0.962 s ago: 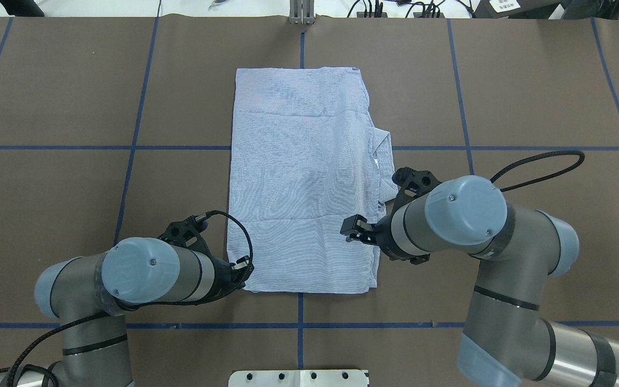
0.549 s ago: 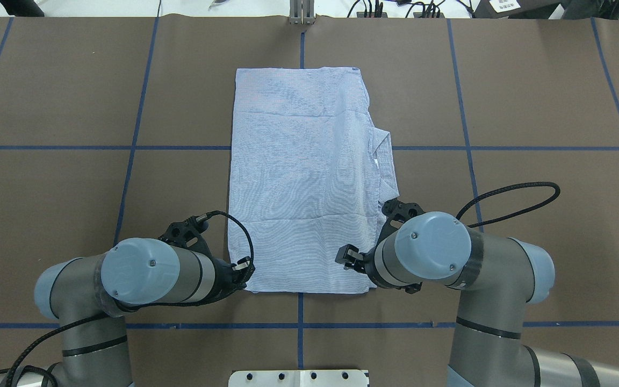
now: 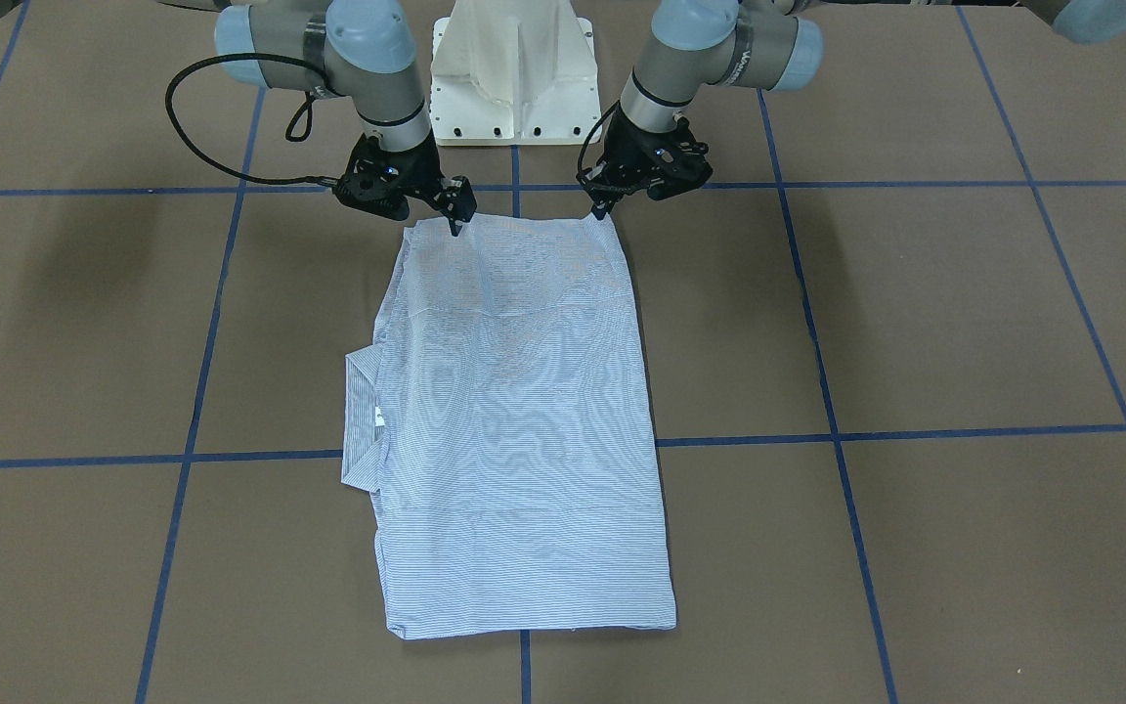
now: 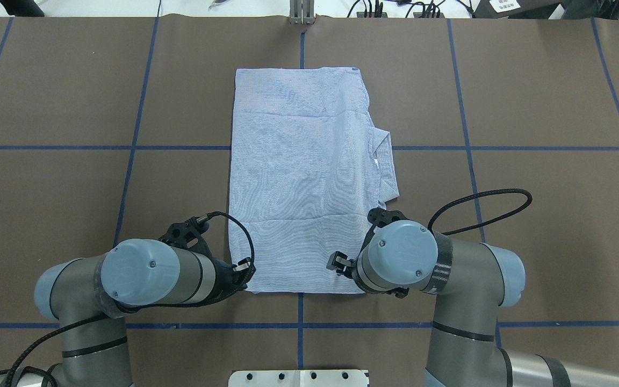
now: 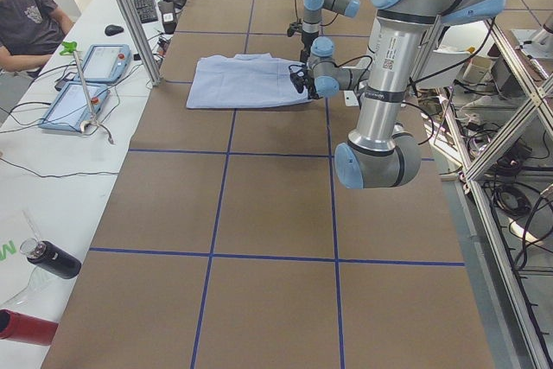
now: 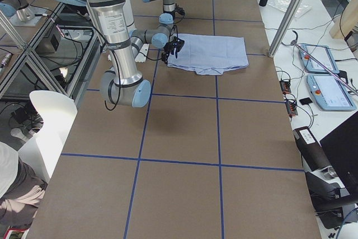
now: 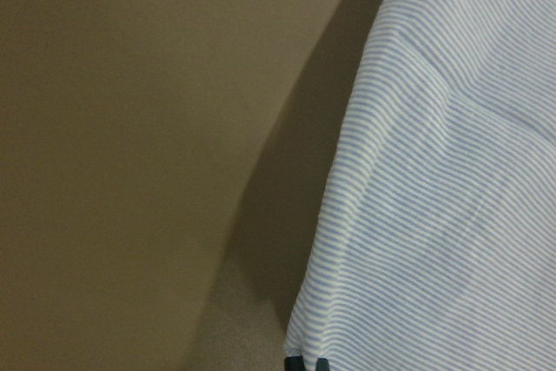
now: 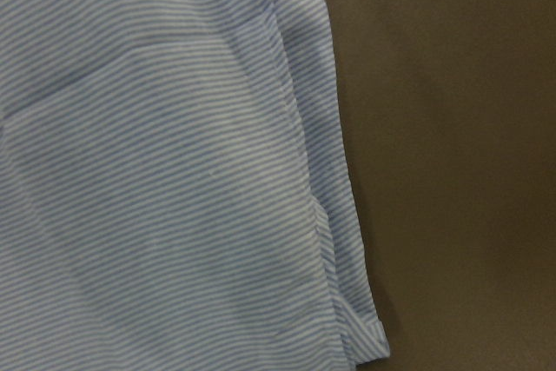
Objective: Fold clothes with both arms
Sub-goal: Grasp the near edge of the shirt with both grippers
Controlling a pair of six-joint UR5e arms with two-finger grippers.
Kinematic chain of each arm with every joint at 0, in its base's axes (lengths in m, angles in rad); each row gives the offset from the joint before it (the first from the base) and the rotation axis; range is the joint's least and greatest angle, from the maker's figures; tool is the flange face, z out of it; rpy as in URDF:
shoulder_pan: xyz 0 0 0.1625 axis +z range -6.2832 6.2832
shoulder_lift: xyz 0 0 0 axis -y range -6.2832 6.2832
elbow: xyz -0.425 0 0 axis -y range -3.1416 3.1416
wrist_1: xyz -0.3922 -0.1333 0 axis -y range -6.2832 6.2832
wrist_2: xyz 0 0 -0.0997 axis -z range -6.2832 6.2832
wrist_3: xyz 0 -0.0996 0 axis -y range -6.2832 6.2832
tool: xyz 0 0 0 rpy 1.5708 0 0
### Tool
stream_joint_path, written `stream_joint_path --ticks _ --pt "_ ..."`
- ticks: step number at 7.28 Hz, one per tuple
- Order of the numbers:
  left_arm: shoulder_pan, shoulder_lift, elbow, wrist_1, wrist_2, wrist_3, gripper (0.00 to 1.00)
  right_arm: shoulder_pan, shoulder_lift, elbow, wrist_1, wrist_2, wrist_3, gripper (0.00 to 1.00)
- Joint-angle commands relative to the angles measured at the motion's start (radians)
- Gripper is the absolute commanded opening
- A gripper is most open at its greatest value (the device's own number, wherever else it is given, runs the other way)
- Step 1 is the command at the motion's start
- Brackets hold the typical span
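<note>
Left gripper [image 3: 604,209] sits on the shirt [image 4: 299,177] at the corner nearest the robot on its left. The wrist view shows dark fingertips [image 7: 296,362] close together at the cloth's edge, with a shadow beneath that edge, so the gripper is judged to be pinched on a slightly raised corner. Right gripper [image 3: 455,223] hangs tip-down over the matching right-hand corner, a little inside the edge. Its fingers are parted, and its wrist view shows only cloth and bare table [image 4: 530,107].

The placement suggests the purpose: with one gripper at each corner of the short end nearest the robot, that end could be carried over toward the far end as a single fold. The right grasp appears not yet made.

The shirt lies flat in the middle of the table, its long axis running from the robot's edge toward the far edge. It is folded into a narrow rectangle with no sleeves showing. The collar [image 4: 386,161] juts from the right long edge, with a small white label [image 4: 376,161] beside it. Two faint creases [image 4: 299,219] cross the fine blue-and-white stripes, one towards each end.
</note>
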Motion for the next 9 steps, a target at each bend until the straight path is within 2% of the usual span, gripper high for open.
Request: stream_joint_path --ticks 1,9 --pt "0.001 0.0 0.0 0.0 0.0 0.0 0.0 -0.001 0.003 -0.019 -0.003 0.0 -0.006 1.0" --pt "0.001 0.002 0.0 0.0 0.0 0.0 0.0 -0.004 0.014 -0.044 0.002 0.007 -0.022 0.99"
